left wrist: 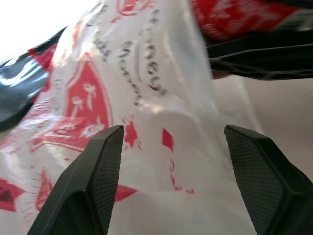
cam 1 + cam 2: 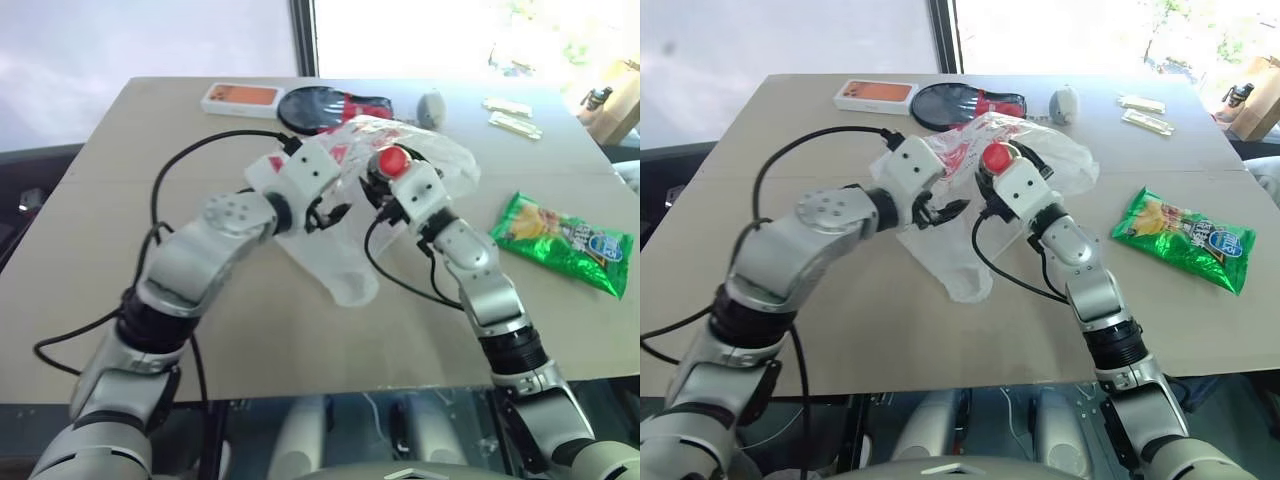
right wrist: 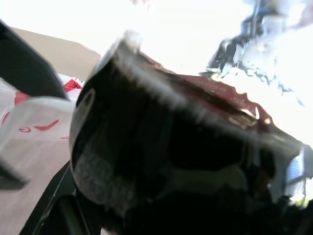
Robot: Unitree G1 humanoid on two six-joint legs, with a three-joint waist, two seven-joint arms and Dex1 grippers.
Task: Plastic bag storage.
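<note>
Crinkly white plastic, printed in red, bunches between our two grippers: the bag [image 2: 345, 225] is lifted at its top and trails down onto the worktop [image 2: 120, 290] just below them. Our left gripper [image 1: 171, 147] stands open, its two black fingers [image 1: 93, 181] spread wide with the bag's printed skin lying between and just ahead of them, not pinched. Our right gripper [image 2: 990, 195] sits close beside the left, above the bag's upper folds. Its wrist view is crowded by a dark glossy bulk with red behind it, and we think its jaws hold a dark bottle with a red cap, though the grip itself is too smeared to be sure.

Beyond both grippers, at the worktop's far edge, lie an orange-and-white box [image 2: 240, 98], a black-and-red racket case [image 2: 310, 108] and a small grey object [image 2: 431, 108]. Farther to the right gripper's outer side rest two pale wrapped sticks [image 2: 510, 115]. A green snack packet [image 2: 565, 242] lies flat on the worktop, well apart from the right gripper on that same side.
</note>
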